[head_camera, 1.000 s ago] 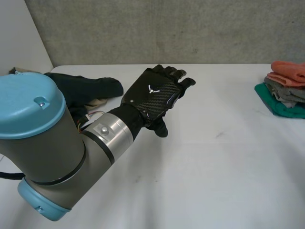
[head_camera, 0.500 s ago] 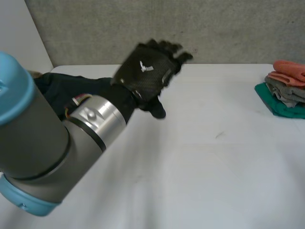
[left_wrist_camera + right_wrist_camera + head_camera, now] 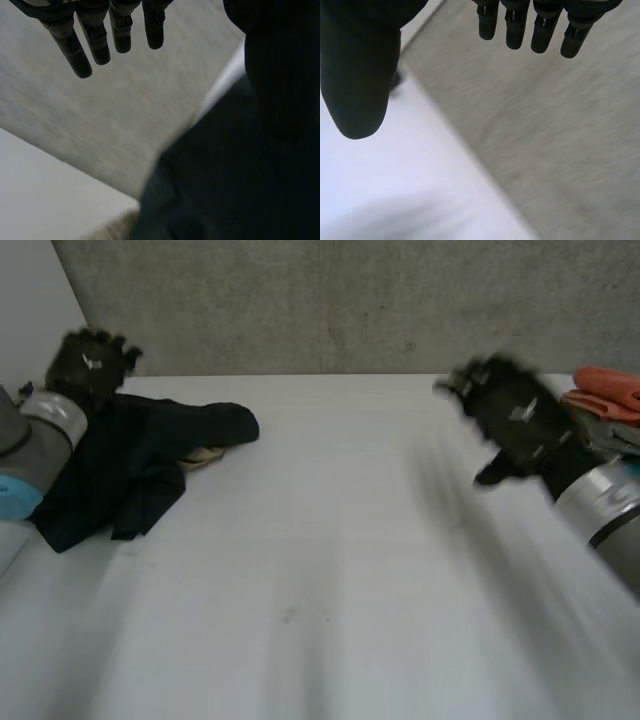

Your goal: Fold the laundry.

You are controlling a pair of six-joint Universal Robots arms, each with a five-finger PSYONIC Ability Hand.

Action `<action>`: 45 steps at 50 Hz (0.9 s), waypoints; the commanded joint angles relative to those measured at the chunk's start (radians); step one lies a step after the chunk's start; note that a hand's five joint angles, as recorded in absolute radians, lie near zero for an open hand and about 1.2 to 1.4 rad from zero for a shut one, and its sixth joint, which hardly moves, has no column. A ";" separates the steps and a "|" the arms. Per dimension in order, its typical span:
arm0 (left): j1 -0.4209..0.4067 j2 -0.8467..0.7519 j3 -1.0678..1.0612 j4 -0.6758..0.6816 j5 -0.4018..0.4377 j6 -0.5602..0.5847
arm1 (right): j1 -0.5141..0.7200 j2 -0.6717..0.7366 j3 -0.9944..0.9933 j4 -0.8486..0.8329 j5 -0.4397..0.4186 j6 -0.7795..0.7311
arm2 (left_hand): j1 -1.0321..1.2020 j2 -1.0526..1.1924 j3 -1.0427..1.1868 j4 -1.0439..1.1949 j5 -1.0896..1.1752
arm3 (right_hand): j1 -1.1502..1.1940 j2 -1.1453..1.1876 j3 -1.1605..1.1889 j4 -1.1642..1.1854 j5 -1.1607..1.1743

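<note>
The dark garment (image 3: 140, 455) lies crumpled on the white desk (image 3: 350, 570) at about nine o'clock in the head view, one lobe reaching toward the middle and a pale scrap of cloth (image 3: 205, 453) peeking from under its edge. The left hand (image 3: 88, 365) hangs in the air at ten o'clock, above the garment's far end and apart from it. Its wrist view shows straight, spread fingers (image 3: 119, 35) holding nothing, with the dark fabric under the palm. The right hand (image 3: 515, 415) hovers above the desk at two o'clock, just beside a pile of folded clothes (image 3: 605, 388) with orange on top, then grey, then green. Its fingers (image 3: 515, 30) are likewise straight and empty, with bare desk and the grey wall (image 3: 350, 300) beyond them.
</note>
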 commanded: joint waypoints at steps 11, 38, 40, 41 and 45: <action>-0.029 -0.167 0.091 -0.008 -0.019 0.066 | 0.036 0.111 0.015 0.092 0.104 -0.117 | 1.195 1.193 1.187 1.193 1.176 | -0.053 -0.037 -0.038 -0.035 -0.042; -0.709 0.260 -0.499 0.265 -0.028 -0.278 | 0.033 0.051 -0.003 0.095 0.252 -0.104 | 0.147 0.145 0.140 0.145 0.129 | -0.053 -0.037 -0.038 -0.035 -0.042; -0.698 0.304 -0.502 0.265 -0.038 -0.284 | 0.033 0.052 -0.008 0.098 0.253 -0.104 | 0.074 0.072 0.067 0.072 0.055 | -0.053 -0.037 -0.038 -0.035 -0.042; -0.672 0.347 -0.507 0.262 -0.039 -0.289 | 0.034 0.052 -0.014 0.104 0.253 -0.104 | 0.053 0.051 0.046 0.051 0.035 | -0.053 -0.037 -0.038 -0.035 -0.042; -0.582 0.438 -0.525 0.249 -0.047 -0.292 | 0.040 0.051 -0.025 0.107 0.252 -0.104 | 0.050 0.048 0.043 0.048 0.032 | -0.053 -0.037 -0.038 -0.035 -0.042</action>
